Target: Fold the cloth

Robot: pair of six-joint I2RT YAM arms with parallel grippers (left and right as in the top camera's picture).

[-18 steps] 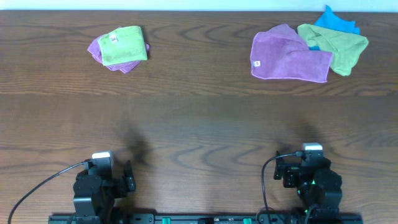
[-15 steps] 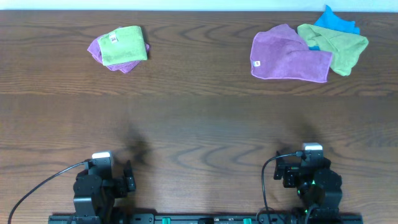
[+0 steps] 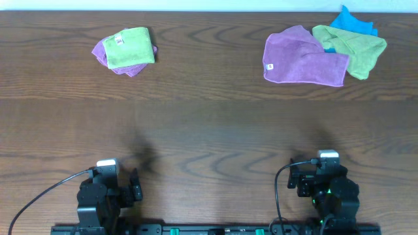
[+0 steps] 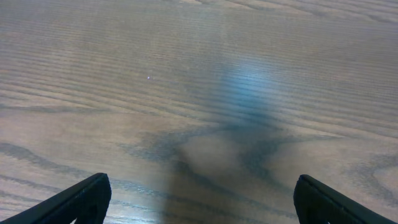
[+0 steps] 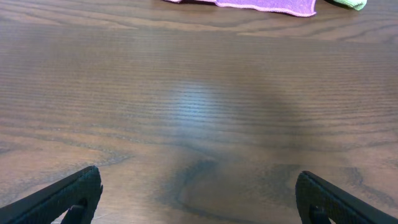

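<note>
table (image 3: 209, 130): we face dark wood grain.
left gripper (image 4: 200, 196): jaws wide, holding nothing.
right gripper (image 5: 198, 190): also wide and empty.
cloth (image 3: 304, 59): loosely spread, well ahead of right gripper.

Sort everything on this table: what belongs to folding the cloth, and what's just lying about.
For the job: lilac towel with white tag.
Lying about: lime-green cloth, blue cloth, folded green cloth, folded purple cloth under it.

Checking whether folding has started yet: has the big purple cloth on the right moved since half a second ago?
No. The cloth lies in the same spot, its right end touching the lime-green cloth, at the same gap from the table's far edge.
</note>
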